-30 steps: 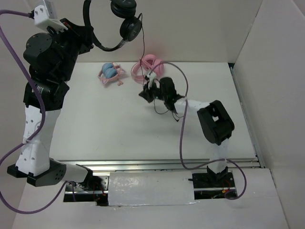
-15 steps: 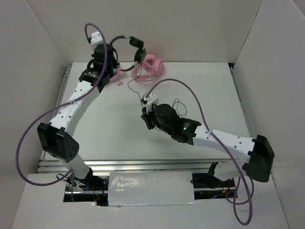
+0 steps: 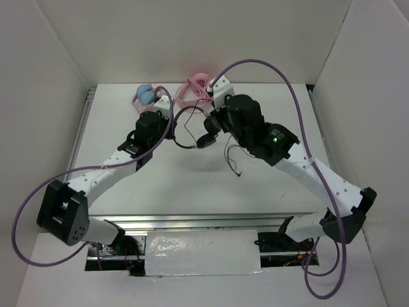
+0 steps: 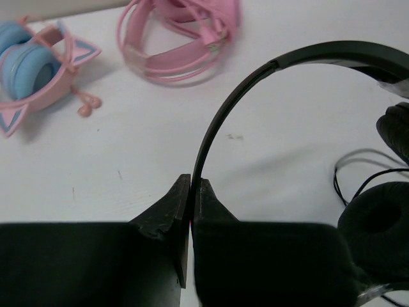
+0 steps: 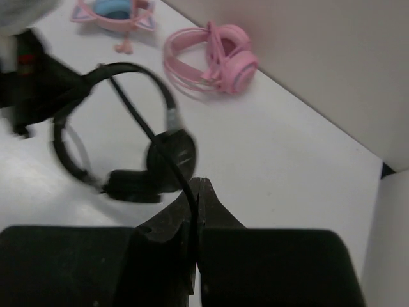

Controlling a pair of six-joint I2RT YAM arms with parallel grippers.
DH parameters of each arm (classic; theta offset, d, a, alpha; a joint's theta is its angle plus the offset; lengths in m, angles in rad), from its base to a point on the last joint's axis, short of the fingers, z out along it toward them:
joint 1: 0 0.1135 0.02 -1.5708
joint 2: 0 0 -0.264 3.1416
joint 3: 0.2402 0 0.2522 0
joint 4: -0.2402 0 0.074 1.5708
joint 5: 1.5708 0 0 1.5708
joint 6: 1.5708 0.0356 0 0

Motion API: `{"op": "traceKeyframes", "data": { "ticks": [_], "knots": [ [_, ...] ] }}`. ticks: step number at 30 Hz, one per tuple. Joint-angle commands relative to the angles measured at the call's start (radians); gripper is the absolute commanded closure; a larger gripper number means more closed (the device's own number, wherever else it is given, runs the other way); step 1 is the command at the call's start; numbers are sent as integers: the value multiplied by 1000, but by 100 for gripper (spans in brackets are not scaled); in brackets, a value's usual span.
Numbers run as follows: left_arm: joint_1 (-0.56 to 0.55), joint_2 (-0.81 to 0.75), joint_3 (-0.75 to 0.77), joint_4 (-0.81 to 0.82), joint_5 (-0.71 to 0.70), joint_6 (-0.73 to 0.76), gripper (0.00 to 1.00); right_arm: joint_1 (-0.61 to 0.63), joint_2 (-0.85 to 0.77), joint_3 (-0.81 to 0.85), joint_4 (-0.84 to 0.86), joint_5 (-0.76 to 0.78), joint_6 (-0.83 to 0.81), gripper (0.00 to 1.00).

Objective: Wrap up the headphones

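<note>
— Where are the small black on-ear headphones (image 3: 206, 139) at this moment?

— Between the two arms, over the far middle of the white table (image 3: 160, 185). The left gripper (image 4: 192, 192) is clenched on the thin black headband (image 4: 214, 121). The right gripper (image 5: 197, 188) is pinched on the long thin black cable (image 5: 131, 105). Whether the earcups touch the table, I cannot tell.

— So the step is the winding, I think?

— I judge so. To do it well, the left arm should hold the band steady. The right arm should carry the cable around with light tension, so that the loops lie close and do not slip off. The slack part on the table could tangle.

— And the neighbours?

— The all-pink headphones (image 3: 195, 89) and the pink pair with blue earcups (image 3: 146, 96) lie near, behind. It is better to wind away from them.
</note>
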Motion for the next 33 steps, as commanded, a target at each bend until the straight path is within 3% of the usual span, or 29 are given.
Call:
{"op": "traceKeyframes", "data": {
  "ticks": [1, 4, 11, 18, 22, 25, 29, 33],
  "knots": [
    [-9, -141, -102, 225, 267, 131, 100, -110, 69, 84, -65, -36, -111, 100],
    [-25, -235, -205, 218, 371, 172, 100, -214, 100, 130, -50, -37, -132, 100],
    [-68, -421, -369, 205, 427, 149, 100, -480, 165, 188, 17, -217, -106, 100],
    [-83, -508, -357, 130, 555, 170, 100, -662, 231, 130, 69, -443, -27, 100],
    [-83, -525, -346, 158, 621, 135, 100, -684, 221, -38, 167, -694, -49, 100],
    [-83, -507, -313, 205, 593, 40, 100, -654, 198, -155, 265, -836, 0, 100],
    [-80, -450, -195, 189, 499, -69, 100, -632, 184, -391, 529, -1055, 92, 100],
    [-77, -383, -32, 124, 409, -135, 100, -560, 185, -513, 799, -1218, 186, 100]
  ]
}}
